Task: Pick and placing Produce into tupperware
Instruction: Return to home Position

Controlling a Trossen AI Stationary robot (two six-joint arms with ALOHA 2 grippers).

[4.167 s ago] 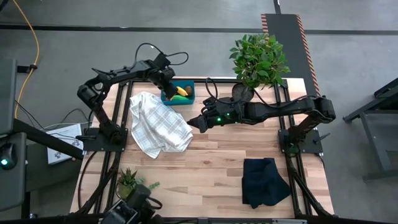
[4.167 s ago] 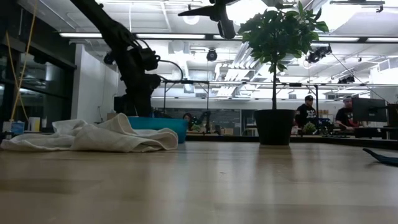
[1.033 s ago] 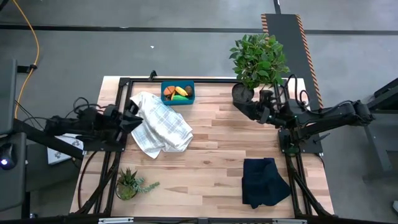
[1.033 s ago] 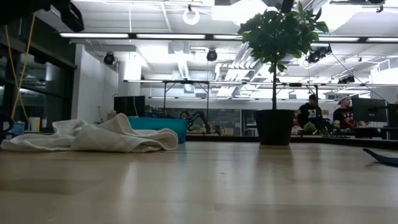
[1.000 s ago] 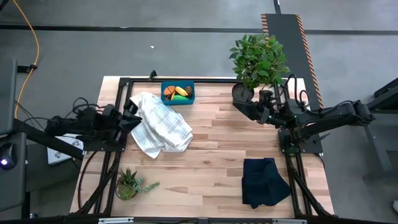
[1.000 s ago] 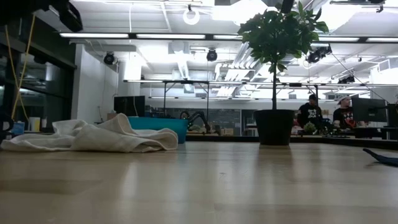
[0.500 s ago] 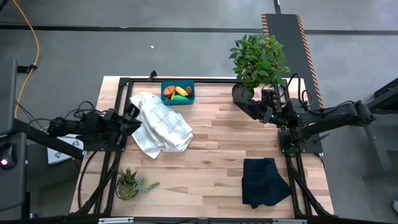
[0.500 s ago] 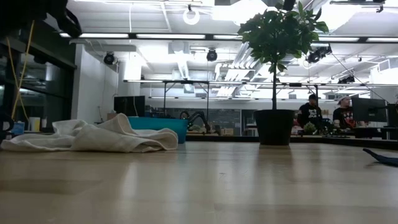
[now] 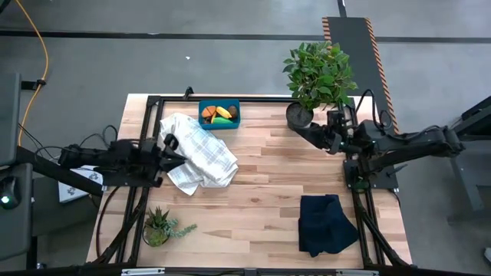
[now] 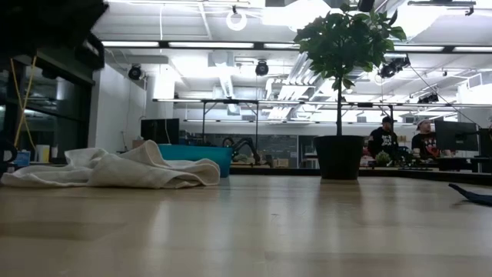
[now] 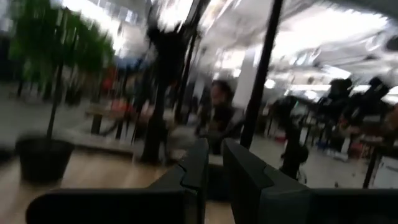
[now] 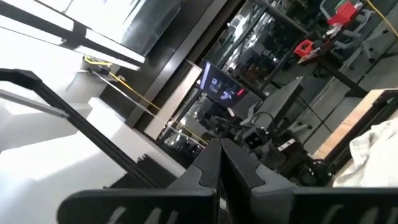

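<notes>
A: Where is the produce to be found?

B: The produce [image 9: 221,113] is seen inside the teal tupperware [image 9: 238,115]. This is set at the far edge of the tabletop [image 9: 276,176], just beyond the white checked cloth [image 9: 198,157]. A yellow banana [image 9: 225,113] and an orange piece [image 9: 207,116] can be made out in it. None is seen lying loose on the wood.

A: How are the tools placed?

B: The left tool [image 9: 173,144] is held at the left side, over the cloth's left edge and well apart from the tupperware. Its fingers are drawn all but together, and nothing is carried between them. The right tool [image 9: 305,130] is held at the right side, just beside the dark pot [image 9: 297,115] of the leafy bush [image 9: 321,73]. Its fingers are pressed together, and nothing is held.

A: Which step is judged to be in hand?

B: The packing is judged finished, and the return to the rest pose is taken to be in hand.

A: What is called for next?

B: Each arm is to be folded back toward its own base. The left tool should be kept off the cloth so that it is not snagged. The right should be kept clear of the pot so that the bush is not knocked. Nothing more need be grasped.
</notes>
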